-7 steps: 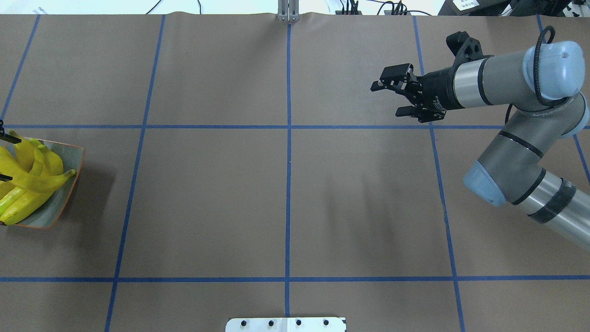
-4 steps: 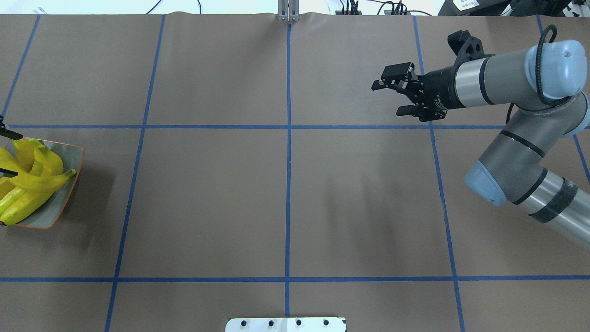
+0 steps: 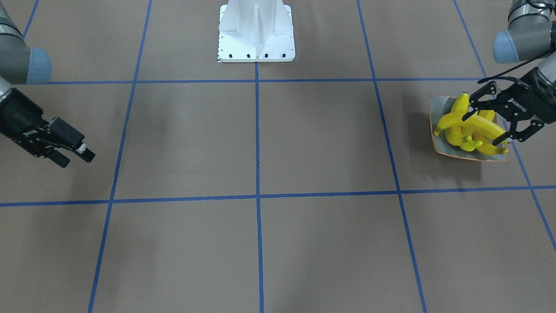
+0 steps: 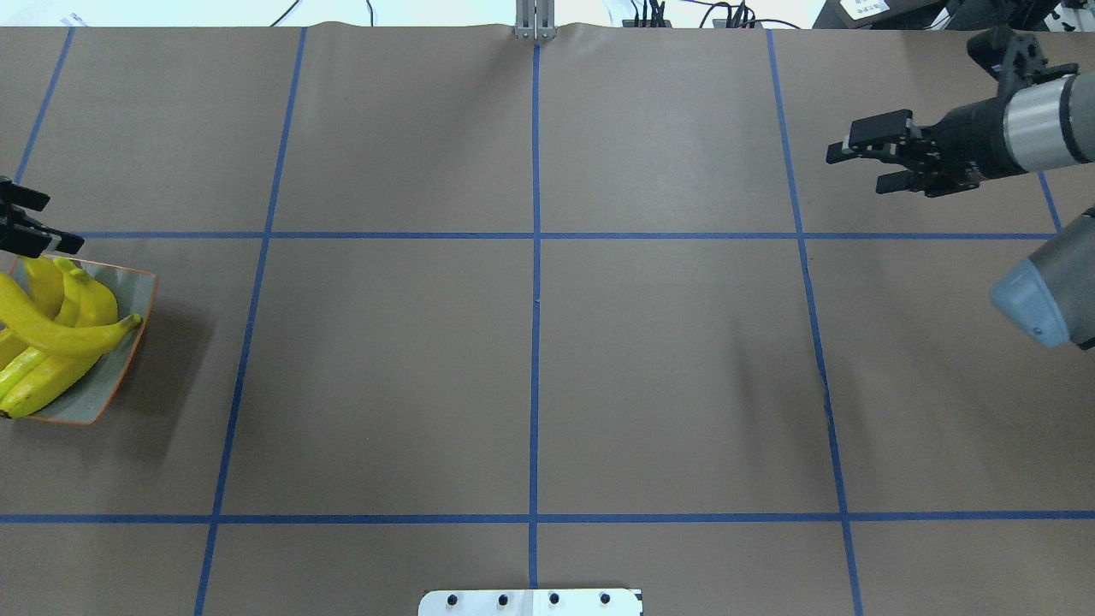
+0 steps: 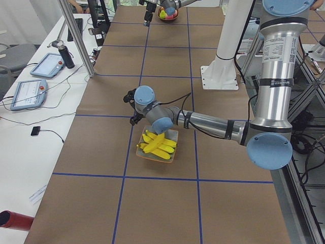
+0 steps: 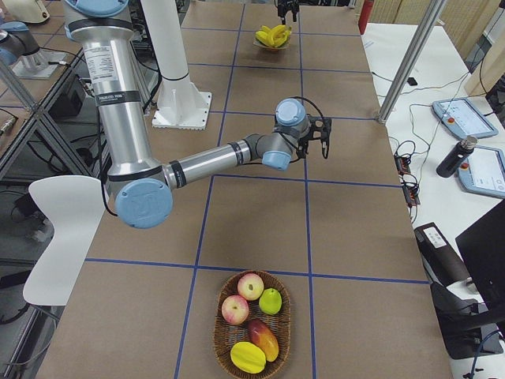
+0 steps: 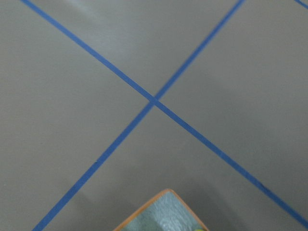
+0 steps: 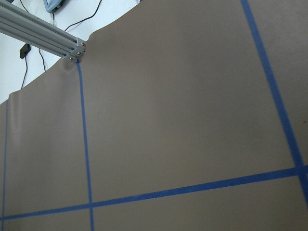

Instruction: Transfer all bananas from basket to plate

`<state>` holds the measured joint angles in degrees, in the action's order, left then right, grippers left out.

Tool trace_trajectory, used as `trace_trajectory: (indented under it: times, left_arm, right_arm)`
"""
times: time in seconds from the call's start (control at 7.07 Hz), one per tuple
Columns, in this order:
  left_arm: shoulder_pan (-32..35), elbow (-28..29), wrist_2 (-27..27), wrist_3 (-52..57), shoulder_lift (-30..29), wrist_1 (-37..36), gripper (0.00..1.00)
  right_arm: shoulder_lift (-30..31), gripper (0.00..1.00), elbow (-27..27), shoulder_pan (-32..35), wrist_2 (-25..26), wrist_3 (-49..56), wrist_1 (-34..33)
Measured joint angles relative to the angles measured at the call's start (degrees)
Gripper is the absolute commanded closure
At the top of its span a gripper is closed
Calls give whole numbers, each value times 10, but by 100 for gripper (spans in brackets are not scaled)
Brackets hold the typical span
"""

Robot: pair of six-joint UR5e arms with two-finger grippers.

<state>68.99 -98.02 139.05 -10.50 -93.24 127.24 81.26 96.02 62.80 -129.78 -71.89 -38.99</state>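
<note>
Several yellow bananas (image 4: 60,338) lie piled on the square grey-green plate (image 4: 124,364) at the table's far left. They also show in the front view (image 3: 456,119), on the plate (image 3: 436,108). My left gripper (image 3: 482,129) is open and holds nothing. It hovers over the pile's far side, and in the overhead view (image 4: 51,224) it sits at the plate's far corner. My right gripper (image 4: 864,168) is open and empty, high over the far right of the table. The left wrist view shows only a plate corner (image 7: 166,216).
A wicker basket (image 6: 217,335) with apples and other fruit, no banana clearly visible, stands at the table's right end. The white robot base (image 3: 256,30) is at the robot's side. Blue tape lines cross the brown table cover.
My left gripper has moved off the banana pile toward the far side; the bananas stayed on the plate. My right arm has drawn back to the right and farther away.
</note>
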Motion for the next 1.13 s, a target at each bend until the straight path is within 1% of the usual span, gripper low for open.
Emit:
trace_trajectory:
  times: [0.14, 0.28, 0.42, 0.71, 0.99, 1.13]
  left_arm:
    - [5, 0, -22, -17, -34, -64, 1]
    - [9, 0, -51, -21, -63, -125, 1]
    - [11, 1, -76, -21, -82, -181, 1]
    - [18, 4, -92, -13, -106, -299, 1]
    - [37, 4, -94, 32, -116, -397, 1]
    - [45, 5, -92, 49, -119, -430, 1]
  right_arm:
    - [23, 0, -4, 30, -9, 86, -19]
    - [35, 0, -6, 65, -18, 179, -62]
    - [40, 0, -7, 101, -27, 287, -129]
    - [25, 0, -7, 156, -32, 492, -303]
    - [-19, 0, -6, 185, -33, 626, -483]
    - [-38, 0, -6, 194, -34, 669, -552]
